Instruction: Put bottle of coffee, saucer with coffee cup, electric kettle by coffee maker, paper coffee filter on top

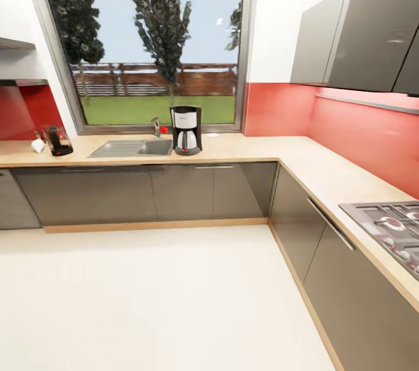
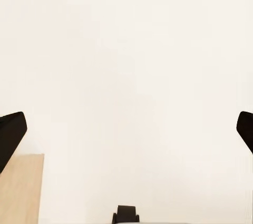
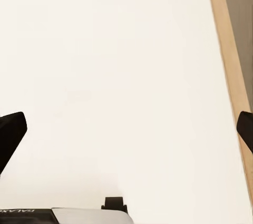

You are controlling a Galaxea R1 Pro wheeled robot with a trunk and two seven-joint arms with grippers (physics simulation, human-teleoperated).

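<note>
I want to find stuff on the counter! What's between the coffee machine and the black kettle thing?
In the head view, the sink with its faucet lies between the coffee maker and the electric kettle, set into the countertop.

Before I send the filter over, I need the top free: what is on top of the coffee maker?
Nothing sits on the coffee maker; its flat black top is bare. Its inside cannot be seen.

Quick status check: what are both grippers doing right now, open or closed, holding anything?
Left gripper: open, fingers spread wide, nothing held, mostly floor beneath.
Right gripper: open, fingers spread wide, nothing held.
</note>
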